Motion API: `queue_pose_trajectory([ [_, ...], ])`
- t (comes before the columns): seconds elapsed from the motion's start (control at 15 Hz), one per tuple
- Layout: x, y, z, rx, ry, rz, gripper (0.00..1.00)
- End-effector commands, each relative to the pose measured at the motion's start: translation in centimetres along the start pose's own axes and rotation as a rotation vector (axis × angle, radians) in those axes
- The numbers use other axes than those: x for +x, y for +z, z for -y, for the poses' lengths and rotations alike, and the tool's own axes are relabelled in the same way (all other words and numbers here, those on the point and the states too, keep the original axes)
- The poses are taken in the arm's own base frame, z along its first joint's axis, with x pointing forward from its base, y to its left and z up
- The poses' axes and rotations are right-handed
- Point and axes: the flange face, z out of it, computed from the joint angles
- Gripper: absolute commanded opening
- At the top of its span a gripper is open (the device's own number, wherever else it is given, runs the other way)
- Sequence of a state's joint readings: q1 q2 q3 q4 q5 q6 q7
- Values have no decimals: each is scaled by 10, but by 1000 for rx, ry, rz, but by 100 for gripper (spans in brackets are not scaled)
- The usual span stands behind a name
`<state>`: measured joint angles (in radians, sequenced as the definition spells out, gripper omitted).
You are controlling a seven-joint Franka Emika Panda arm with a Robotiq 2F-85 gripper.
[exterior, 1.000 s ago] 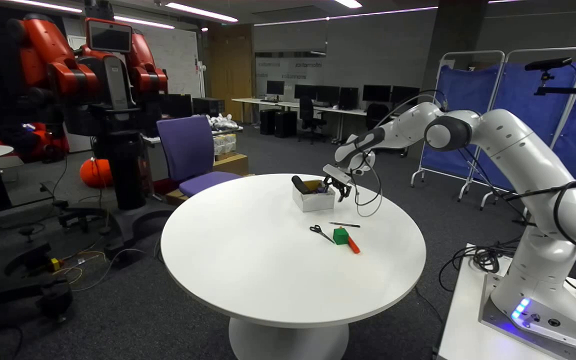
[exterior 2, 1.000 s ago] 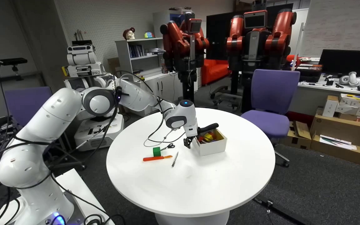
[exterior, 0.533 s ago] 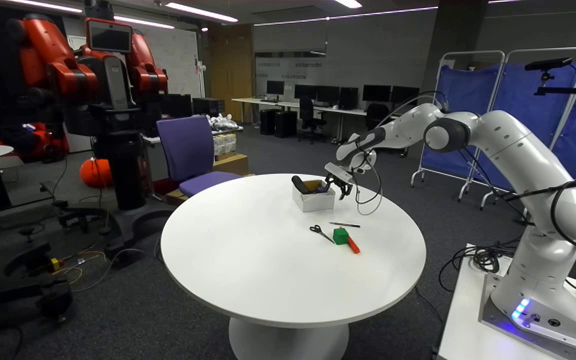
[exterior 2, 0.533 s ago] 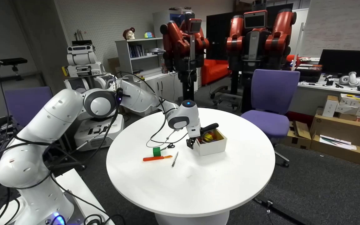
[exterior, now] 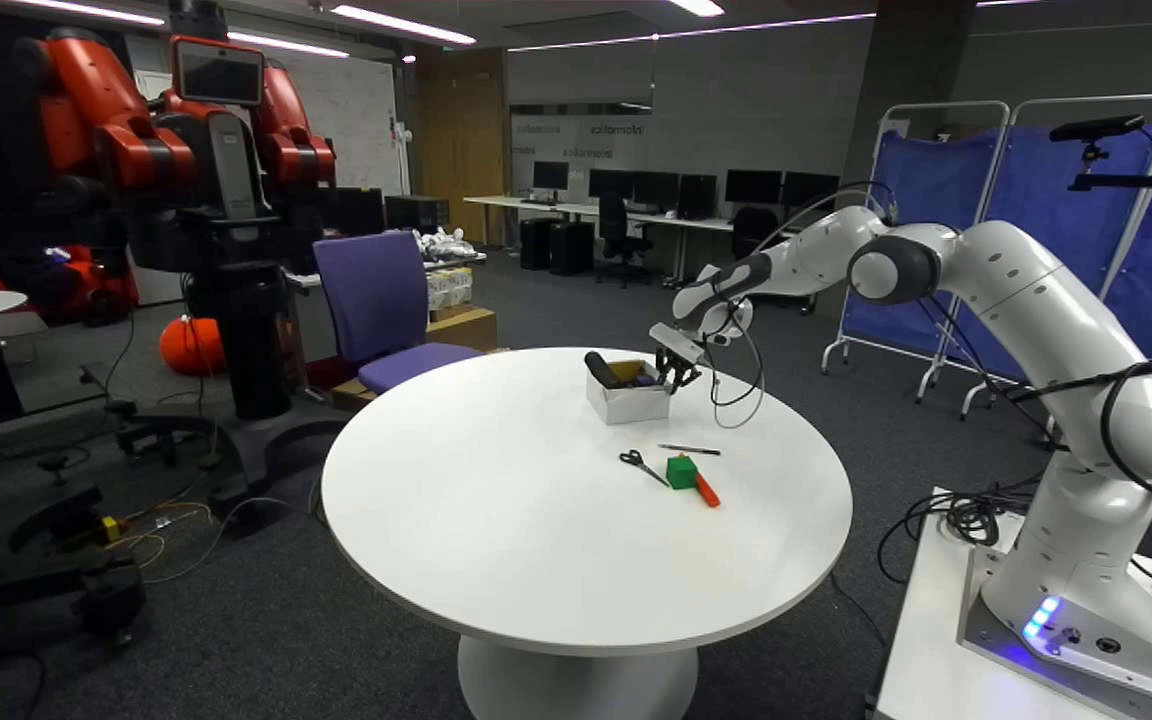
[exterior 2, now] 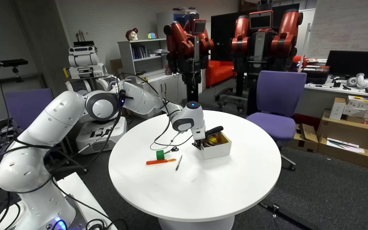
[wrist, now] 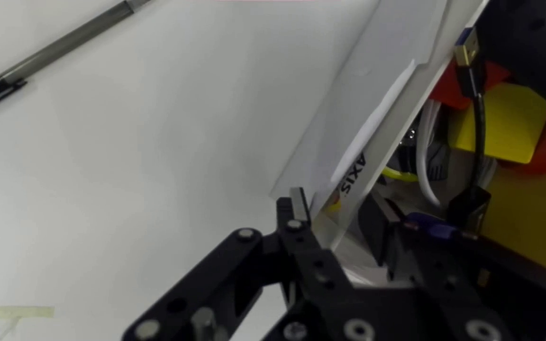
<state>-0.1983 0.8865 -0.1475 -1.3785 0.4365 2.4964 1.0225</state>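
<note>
Gripper [wrist: 337,209], fingers parted, straddles one wall of the white box [exterior 2: 217,152] on the round table [exterior 2: 184,198], can't tell if clamped; probably light, bendy card with loose contents [wrist: 500,125], best pinched deep, mid-wall.

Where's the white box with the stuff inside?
In an exterior view, the open white rectangular box sits on the round white table, right of the green cube; the wrist view shows the black gripper straddling one wall.

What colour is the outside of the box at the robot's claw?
White: the box's outer wall shows best in an exterior view.
</note>
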Motion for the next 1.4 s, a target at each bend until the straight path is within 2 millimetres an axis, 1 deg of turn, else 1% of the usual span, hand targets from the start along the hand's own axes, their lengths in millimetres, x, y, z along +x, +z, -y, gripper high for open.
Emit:
queue_pose_trajectory([
  [0.0, 4, -3, 5, -21, 5, 14, 5],
  [0.07, 3, -4, 4, -29, 7, 19, 1],
  [0.13, 2, -5, 3, -34, 9, 27, 0],
  [0.2, 0, -7, 2, -43, -2, 36, 3],
  [0.33, -2, -11, 0, -47, -12, 47, 0],
  [0.53, -12, -21, -2, -53, -41, 85, 2],
  [0.73, -16, -29, -2, -40, -51, 96, 1],
  [0.8, -23, -30, -3, -39, -54, 99, 1],
  [0.87, -27, -33, -4, -39, -59, 103, 1],
  [0.93, -34, -37, -4, -41, -66, 113, 1],
  [1.07, -55, -51, -4, -41, -95, 133, 1],
  [1.33, -110, -90, -4, -36, -211, 166, 1],
])
